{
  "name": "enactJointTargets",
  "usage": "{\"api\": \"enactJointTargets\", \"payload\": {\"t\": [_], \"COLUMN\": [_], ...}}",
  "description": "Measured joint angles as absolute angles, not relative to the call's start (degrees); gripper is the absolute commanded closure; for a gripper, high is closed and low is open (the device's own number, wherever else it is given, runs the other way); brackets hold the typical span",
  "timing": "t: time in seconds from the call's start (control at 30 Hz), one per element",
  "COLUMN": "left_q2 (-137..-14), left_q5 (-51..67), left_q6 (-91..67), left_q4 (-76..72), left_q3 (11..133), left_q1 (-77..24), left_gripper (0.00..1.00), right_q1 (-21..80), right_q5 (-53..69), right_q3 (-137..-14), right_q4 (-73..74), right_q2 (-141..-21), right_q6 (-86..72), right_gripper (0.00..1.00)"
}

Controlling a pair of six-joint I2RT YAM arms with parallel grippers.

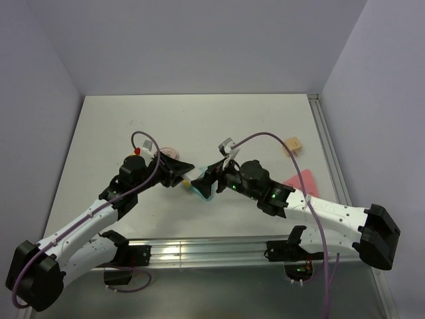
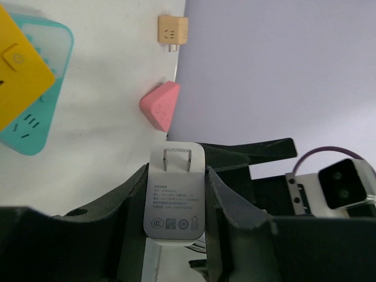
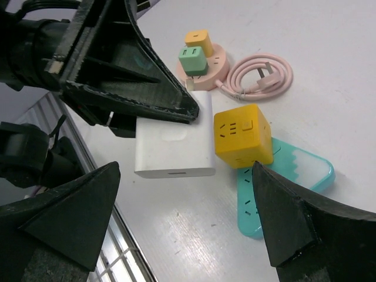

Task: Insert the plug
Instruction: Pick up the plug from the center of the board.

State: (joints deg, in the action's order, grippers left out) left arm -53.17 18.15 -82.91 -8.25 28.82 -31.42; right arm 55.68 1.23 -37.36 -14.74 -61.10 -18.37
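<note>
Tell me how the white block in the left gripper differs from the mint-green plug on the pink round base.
Colour: the white block is plain white, the mint-green plug pale green. State: the white block is clamped in the left gripper; the mint-green plug sits free on the pink round base. Prongs: the white block's two flat ones show; the plug's are hidden. Both are boxy plastic pieces.

The white block (image 3: 173,147) and the yellow cube (image 3: 242,135) stand close together right in front of the right end effector (image 3: 185,176). The left end effector (image 3: 155,108) fills the left side. Bare table (image 3: 343,41) lies farther off to the right.
</note>
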Motion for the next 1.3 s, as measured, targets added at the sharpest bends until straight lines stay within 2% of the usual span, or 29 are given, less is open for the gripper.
{"api": "enactJointTargets", "payload": {"t": [0.2,0.27,0.33,0.8,0.87,0.9,1.07,1.2,1.3], "left_q2": [-52.95,-52.97,-52.97,-52.97,-52.97,-52.95,-52.93,-52.6,-52.53], "left_q5": [18.33,18.61,18.63,18.7,18.63,18.63,18.35,17.91,17.58], "left_q6": [-87.85,-89.41,-90.61,-94.04,-94.06,-94.04,-94.21,-94.72,-95.24], "left_q4": [-12.14,-13.21,-13.74,-16.05,-16.23,-16.21,-16.27,-16.45,-16.67], "left_q3": [27.27,26.17,25.41,25.28,25.28,25.28,25.1,24.23,23.73], "left_q1": [-31.4,-31.42,-31.4,-31.42,-31.42,-31.42,-31.81,-32.08,-32.21], "left_gripper": [1.0,1.0,1.0,1.0,1.0,1.0,1.0,1.0,0.98], "right_q1": [56.29,56.66,57.04,58.67,58.7,58.76,59.09,59.27,59.29], "right_q5": [-1.78,-3.03,-3.77,-4.4,-4.43,-4.4,-4.32,-3.92,-3.6], "right_q3": [-35.29,-33.8,-32.97,-32.84,-32.84,-32.77,-31.79,-31.79,-31.79], "right_q4": [-19.9,-22.09,-23.46,-28.51,-28.67,-28.99,-30.61,-30.57,-30.41], "right_q2": [-62.13,-62.11,-62.13,-65.08,-65.71,-65.93,-66.0,-66.02,-66.39], "right_q6": [-18.39,-18.28,-18.28,-18.13,-18.17,-18.17,-18.55,-18.0,-18.06], "right_gripper": [0.01,0.12,0.16,0.18,0.21,0.26,0.27,0.59,0.69]}}
